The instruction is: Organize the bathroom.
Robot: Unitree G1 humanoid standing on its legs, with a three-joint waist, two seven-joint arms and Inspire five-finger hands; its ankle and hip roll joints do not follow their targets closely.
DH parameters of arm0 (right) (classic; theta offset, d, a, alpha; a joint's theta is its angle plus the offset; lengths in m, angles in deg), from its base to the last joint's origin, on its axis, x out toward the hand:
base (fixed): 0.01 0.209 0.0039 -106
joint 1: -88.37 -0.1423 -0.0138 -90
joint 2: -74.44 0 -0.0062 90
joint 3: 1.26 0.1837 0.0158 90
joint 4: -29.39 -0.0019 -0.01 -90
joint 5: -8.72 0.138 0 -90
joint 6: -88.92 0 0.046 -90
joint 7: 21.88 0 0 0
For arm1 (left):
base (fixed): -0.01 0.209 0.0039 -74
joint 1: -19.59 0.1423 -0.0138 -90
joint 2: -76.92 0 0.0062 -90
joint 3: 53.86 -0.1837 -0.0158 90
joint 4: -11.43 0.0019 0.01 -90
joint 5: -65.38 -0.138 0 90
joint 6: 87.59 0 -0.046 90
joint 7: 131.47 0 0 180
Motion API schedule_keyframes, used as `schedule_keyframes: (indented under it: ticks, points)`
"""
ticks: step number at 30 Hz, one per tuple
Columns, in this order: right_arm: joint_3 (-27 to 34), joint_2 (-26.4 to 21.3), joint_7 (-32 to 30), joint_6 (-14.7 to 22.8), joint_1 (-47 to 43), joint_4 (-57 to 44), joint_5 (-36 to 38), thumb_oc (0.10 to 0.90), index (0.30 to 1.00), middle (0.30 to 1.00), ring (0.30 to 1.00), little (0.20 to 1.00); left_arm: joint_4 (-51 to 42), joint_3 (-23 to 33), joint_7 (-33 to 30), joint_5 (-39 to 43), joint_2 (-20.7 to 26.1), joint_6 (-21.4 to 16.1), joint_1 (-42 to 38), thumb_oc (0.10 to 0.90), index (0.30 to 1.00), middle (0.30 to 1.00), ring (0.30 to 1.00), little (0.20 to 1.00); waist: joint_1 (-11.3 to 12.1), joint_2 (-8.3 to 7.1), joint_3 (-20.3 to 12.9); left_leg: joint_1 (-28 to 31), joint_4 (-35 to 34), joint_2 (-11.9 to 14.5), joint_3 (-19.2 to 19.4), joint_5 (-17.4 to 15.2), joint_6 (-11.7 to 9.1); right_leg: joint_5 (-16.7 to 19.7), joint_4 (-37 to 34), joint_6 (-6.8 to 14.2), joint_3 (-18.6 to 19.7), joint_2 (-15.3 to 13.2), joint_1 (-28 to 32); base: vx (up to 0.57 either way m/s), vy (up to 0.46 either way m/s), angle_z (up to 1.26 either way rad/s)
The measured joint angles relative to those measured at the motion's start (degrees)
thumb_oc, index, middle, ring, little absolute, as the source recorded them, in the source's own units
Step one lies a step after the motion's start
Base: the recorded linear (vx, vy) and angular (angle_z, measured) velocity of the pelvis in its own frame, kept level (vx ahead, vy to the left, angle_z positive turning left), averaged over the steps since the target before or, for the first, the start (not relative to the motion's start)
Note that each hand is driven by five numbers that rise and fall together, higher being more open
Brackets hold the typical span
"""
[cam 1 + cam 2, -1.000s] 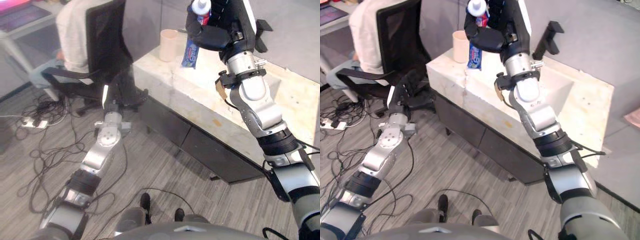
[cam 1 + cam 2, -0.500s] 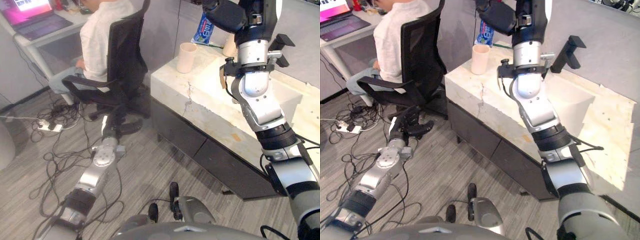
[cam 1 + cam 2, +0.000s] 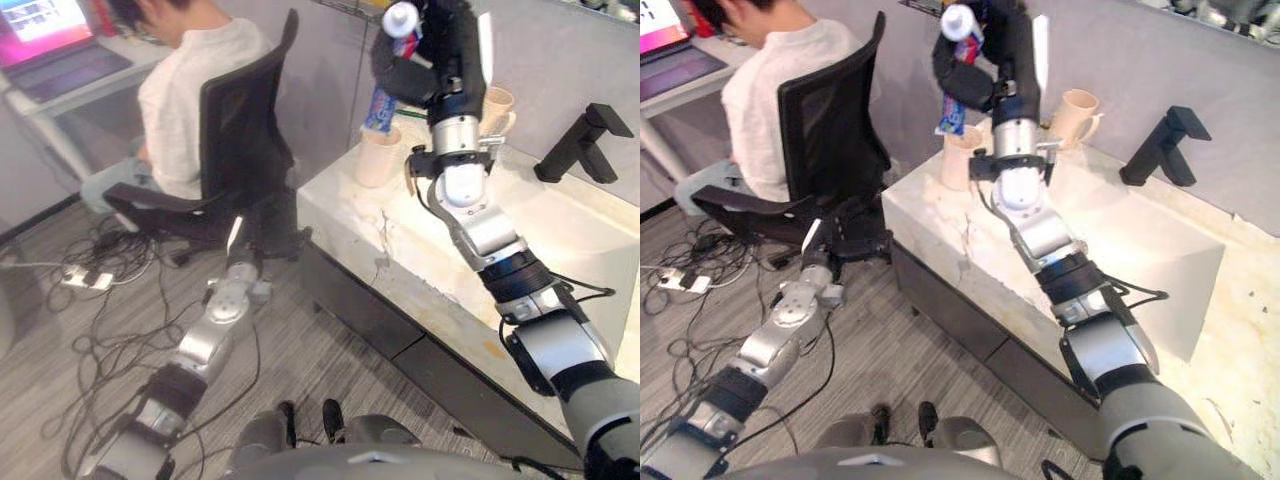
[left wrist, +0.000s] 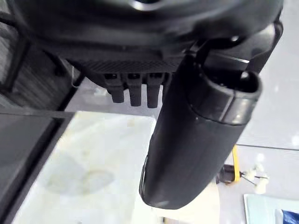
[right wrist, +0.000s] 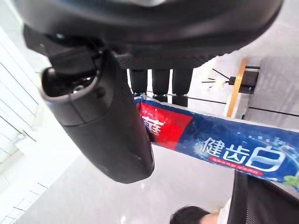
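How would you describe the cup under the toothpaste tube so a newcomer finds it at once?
Start at the marble counter with the sunken sink and black faucet. At its far corner nearest the person in the office chair stands a plain beige cup, right below the toothpaste tube held in the right hand. Unlike the beige mug nearer the faucet, it has no handle.
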Motion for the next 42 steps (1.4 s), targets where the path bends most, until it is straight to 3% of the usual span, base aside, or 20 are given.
schedule_keyframes:
  ticks: [1, 2, 3, 11, 15, 22, 33, 36, 42]
  points:
    - [0.00, 0.00, 0.00, 0.00, 0.00, 0.00, 0.00, 0.400, 0.300, 0.300, 0.300, 0.300, 0.00, 0.00, 0.00, 0.00, 0.00, 0.00, 0.00, 0.800, 0.900, 0.900, 0.900, 0.900, 0.00, 0.00, 0.00, 0.00, 0.00, 0.00, 0.00, 0.00, 0.00, 0.00, 0.00, 0.00, 0.00, 0.00, 0.00, 0.11, 0.106, -0.20]
    - [0.15, -0.64, -0.09, 0.06, 0.13, -1.42, -0.09, 0.400, 0.300, 0.300, 0.300, 0.300, -0.07, -1.74, -1.14, -0.02, -0.02, -0.04, -2.73, 0.800, 0.900, 0.900, 0.900, 0.900, -0.81, 0.15, -0.09, 2.14, -1.85, 0.44, 0.56, 6.38, -0.44, -0.98, 0.14, 1.51, 0.03, 0.49, -0.05, 0.16, 0.161, -0.31]
    - [0.04, -0.50, 0.10, 0.09, 0.23, -1.67, -0.10, 0.400, 0.300, 0.300, 0.300, 0.300, -0.02, -2.09, -1.42, -0.01, 0.11, -0.05, -3.06, 0.800, 0.900, 0.900, 0.900, 0.900, -0.55, -0.58, -0.24, 3.25, -3.40, 0.51, 1.85, 7.37, -0.01, -1.58, 0.84, 3.18, -0.26, -0.12, -0.59, 0.12, 0.120, -0.41]
    - [0.18, -0.78, 0.24, 0.13, 0.22, -2.27, -0.20, 0.400, 0.300, 0.300, 0.300, 0.300, 0.52, -2.35, -1.68, -0.92, 0.79, -0.07, -3.16, 0.800, 0.900, 0.900, 0.900, 0.900, 0.60, -0.46, -0.23, 6.37, -7.90, -2.16, 3.60, 7.50, 0.45, -1.90, -1.56, 4.99, -0.72, -3.22, 0.94, 0.12, 0.072, -0.12]
    - [0.35, -0.82, 0.35, -0.29, 0.18, -2.28, -2.28, 0.400, 0.300, 0.300, 0.300, 0.300, 0.50, -1.89, -1.29, -0.96, 1.46, -0.07, -3.00, 0.800, 0.900, 0.900, 0.900, 0.900, 2.63, 1.02, -0.12, 7.63, -9.40, -2.16, 3.72, 7.63, 0.65, -1.71, -3.26, 5.27, -0.70, -3.27, 2.33, 0.14, 0.009, 0.02]
    - [1.19, -1.60, 0.29, -2.35, 0.17, -2.22, -2.29, 0.400, 0.300, 0.300, 0.300, 0.300, 0.46, 1.08, 1.26, -0.98, 1.85, -0.05, 1.26, 0.800, 0.900, 0.900, 0.900, 0.900, 2.58, 2.22, -0.36, 8.48, -10.51, -1.68, 4.03, 7.98, 1.14, -1.36, -5.13, 5.76, -0.61, -2.87, 3.53, 0.09, -0.021, -0.02]
    - [4.74, -5.96, 0.26, -2.56, 0.17, 1.57, -2.23, 0.400, 0.300, 0.300, 0.300, 0.300, 0.46, 2.99, 5.16, -1.18, 1.89, 0.18, 6.75, 0.800, 0.900, 0.900, 0.900, 0.900, 3.00, 2.80, -0.58, 9.17, -11.45, -1.32, 4.06, 8.16, 1.25, -0.99, -6.27, 5.89, -0.58, -2.52, 4.43, 0.07, -0.038, 0.00]
    - [5.80, -6.49, 1.52, -0.56, 0.16, 6.80, -2.25, 0.400, 0.300, 0.300, 0.300, 0.300, 0.49, 4.29, 6.46, -1.21, 1.97, 0.17, 7.87, 0.800, 0.900, 0.900, 0.900, 0.900, 3.37, 2.99, -0.71, 9.40, -11.53, -1.23, 3.60, 8.16, 1.25, -0.94, -6.87, 5.87, -1.08, -2.43, 5.12, 0.11, -0.043, 0.07]
    - [5.81, -7.76, 1.84, -0.60, 0.17, 11.73, -2.03, 0.400, 0.300, 0.300, 0.300, 0.300, 0.48, 4.74, 7.19, -1.23, 2.10, 0.16, 8.45, 0.800, 0.900, 0.900, 0.900, 0.900, 4.65, 3.24, -0.83, 9.11, -11.60, -1.08, 2.70, 8.20, 1.21, -0.89, -7.23, 5.86, -2.05, -2.28, 5.22, 0.05, -0.029, 0.09]
